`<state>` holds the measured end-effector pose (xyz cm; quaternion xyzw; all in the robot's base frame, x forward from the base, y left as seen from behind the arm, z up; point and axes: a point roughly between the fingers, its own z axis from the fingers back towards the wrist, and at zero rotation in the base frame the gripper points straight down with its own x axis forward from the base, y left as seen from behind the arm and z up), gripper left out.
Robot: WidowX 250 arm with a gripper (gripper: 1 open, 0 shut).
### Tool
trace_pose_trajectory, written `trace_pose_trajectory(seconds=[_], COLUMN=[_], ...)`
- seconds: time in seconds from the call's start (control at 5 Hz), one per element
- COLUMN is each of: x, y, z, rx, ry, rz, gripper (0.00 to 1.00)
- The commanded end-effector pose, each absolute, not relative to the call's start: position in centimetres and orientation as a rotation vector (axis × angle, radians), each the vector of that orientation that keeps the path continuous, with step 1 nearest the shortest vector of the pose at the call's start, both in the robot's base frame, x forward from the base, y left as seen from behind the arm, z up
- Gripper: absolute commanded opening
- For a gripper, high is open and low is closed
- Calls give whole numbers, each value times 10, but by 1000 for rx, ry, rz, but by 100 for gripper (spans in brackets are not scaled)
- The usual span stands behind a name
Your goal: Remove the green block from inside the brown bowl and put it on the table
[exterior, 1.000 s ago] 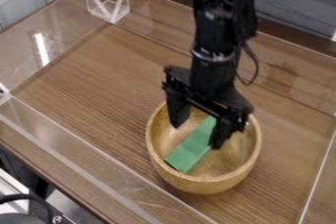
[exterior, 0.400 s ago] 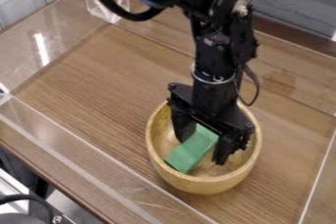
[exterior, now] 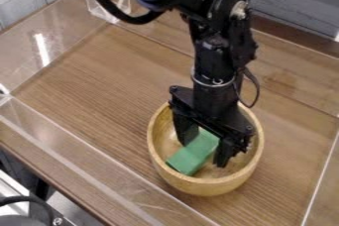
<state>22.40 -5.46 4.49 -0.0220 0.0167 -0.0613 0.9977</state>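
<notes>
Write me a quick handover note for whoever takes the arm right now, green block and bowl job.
Gripper: open, pointing down inside the brown bowl, fingers either side of the green block. No grip visible.
Green block: lying in the bowl, leaning toward its near-left wall.
Bowl: on the table, near the front.
Done: approach into the bowl.
Left: close on the block, lift it out, set it on the table.
</notes>
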Motion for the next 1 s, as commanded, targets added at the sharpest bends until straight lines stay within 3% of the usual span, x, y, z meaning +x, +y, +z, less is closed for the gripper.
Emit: trace_pose_trajectory(seconds=[0.0,0.2,0.4,0.8], x=[230,230,230,226], y=[-53,-51,-52,-54], z=[46,43,41,46], rx=[-55,-60,-66,-78], ry=[8,9,12,26], rz=[-114,-110,-105,-99], gripper=[100,100,0,0])
